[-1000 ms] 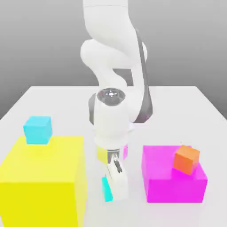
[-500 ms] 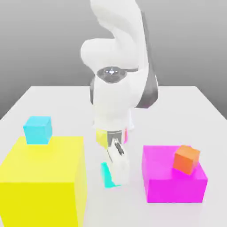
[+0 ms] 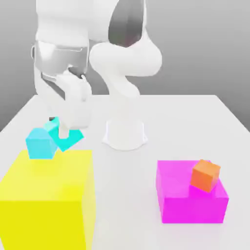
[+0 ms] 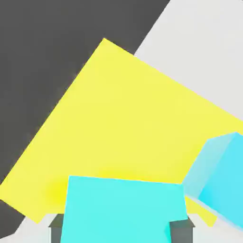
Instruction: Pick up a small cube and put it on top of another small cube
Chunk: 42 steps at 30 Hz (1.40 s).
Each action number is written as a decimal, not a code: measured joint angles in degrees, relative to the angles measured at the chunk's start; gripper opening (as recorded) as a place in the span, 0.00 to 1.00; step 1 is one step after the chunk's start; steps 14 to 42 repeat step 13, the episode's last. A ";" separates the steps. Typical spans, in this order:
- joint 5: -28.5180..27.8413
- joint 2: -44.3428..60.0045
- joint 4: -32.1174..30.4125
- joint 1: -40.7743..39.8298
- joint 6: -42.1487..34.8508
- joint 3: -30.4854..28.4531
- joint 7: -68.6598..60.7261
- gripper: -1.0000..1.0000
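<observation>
Two fingers of the gripper (image 4: 119,231) are closed on the turquoise cube (image 4: 124,209), one pressed to each of two opposite sides, as the hand view shows. The exterior view has the cube at the fingertips, tilted, between two and three o'clock from the sky-blue cube (image 3: 42,143) and close to it in that view. Whether those two cubes touch is hard to judge from here, since they overlap in the picture. The sky-blue cube rests on the big yellow cube (image 3: 46,178), towards eleven o'clock on its top as the exterior view shows it.

The hand view shows a finger on either side of the turquoise cube, plus a dark grey area (image 4: 38,57) past the yellow top. The exterior view adds the arm's white base (image 3: 125,134) and, near half past four on a clock face laid over that view, a magenta block (image 3: 190,202) on the pale table (image 3: 132,215). A small orange cube (image 3: 205,175) sits on the block, towards its one o'clock side.

The turquoise cube is plain, bright and slightly greenish, with a lighter face and a deeper-coloured one in the exterior view. One corner points to about six o'clock there, and part of it is covered by a finger.
</observation>
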 joint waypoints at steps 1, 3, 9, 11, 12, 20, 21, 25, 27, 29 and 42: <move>0.71 -1.09 0.70 -0.55 -2.39 -0.99 -1.16 0.00; 3.29 -2.83 1.33 -1.61 -6.58 -3.33 -2.78 0.00; 6.39 0.84 -5.20 -2.51 1.70 -5.02 -3.05 1.00; 6.40 0.84 -5.20 -2.50 1.70 -5.02 -3.05 1.00; 6.40 0.84 -5.20 -2.50 1.70 -5.02 -3.05 1.00; 6.40 0.84 -5.20 -2.50 1.70 -5.02 -3.05 1.00; 6.40 0.84 -5.20 -2.50 1.70 -5.02 -3.05 1.00; 6.40 0.84 -5.20 -2.50 1.70 -5.02 -3.05 1.00; 6.40 0.84 -5.20 -2.50 1.70 -5.02 -3.05 1.00; 6.40 0.84 -5.20 -2.50 1.70 -5.02 -3.05 1.00; 6.40 0.84 -5.20 -2.50 1.70 -5.02 -3.05 1.00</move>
